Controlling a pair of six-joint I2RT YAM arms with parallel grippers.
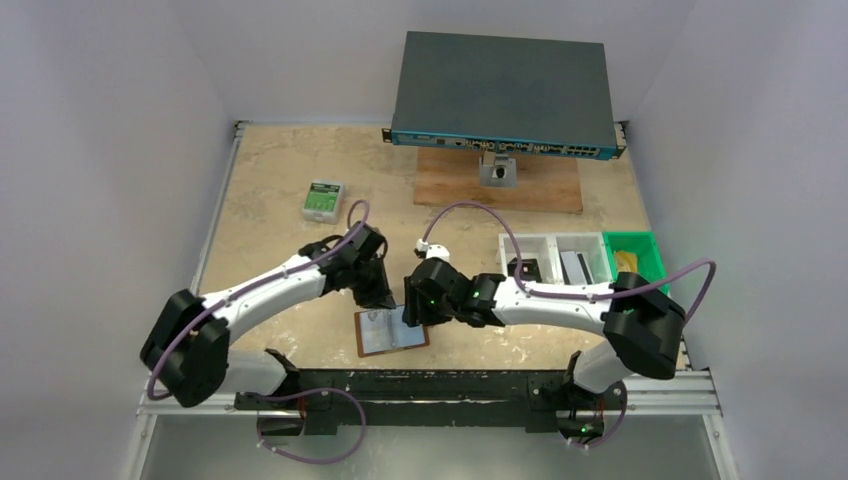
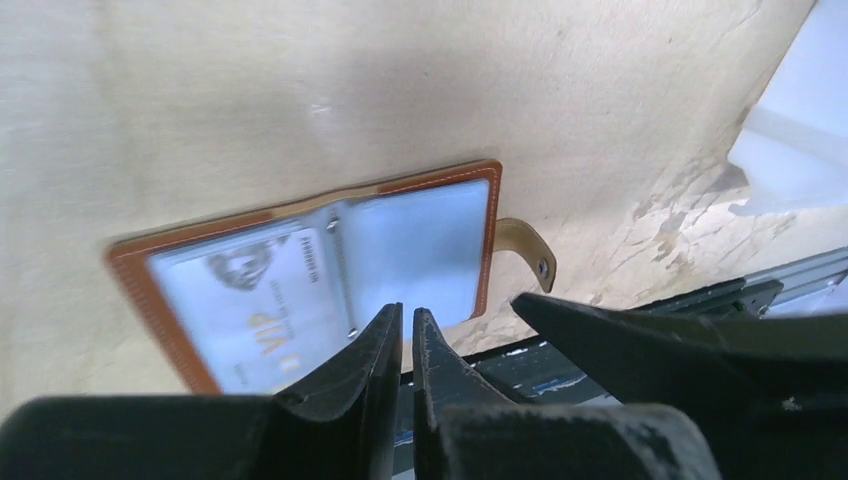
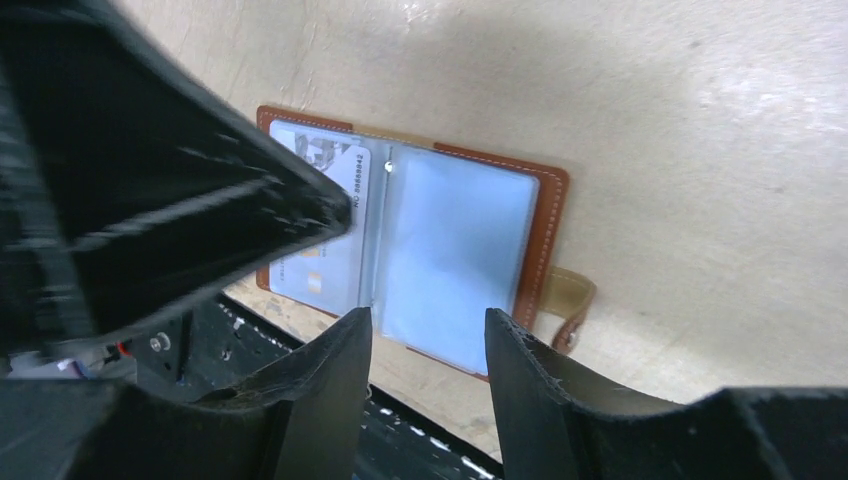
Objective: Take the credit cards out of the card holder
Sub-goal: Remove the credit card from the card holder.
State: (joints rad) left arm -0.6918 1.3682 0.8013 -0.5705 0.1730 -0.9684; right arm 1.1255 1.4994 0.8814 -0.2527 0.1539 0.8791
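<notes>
Currently the left end effector (image 2: 407, 312) is pinched almost closed and empty, the right end effector (image 3: 428, 318) half-open and empty, both arms bent low over the open card holder (image 1: 390, 332).

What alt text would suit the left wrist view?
An open brown card holder lies flat on the table, a VIP card in its left pocket and its snap tab sticking out right. The left gripper, nearly shut, is at its near edge.
</notes>
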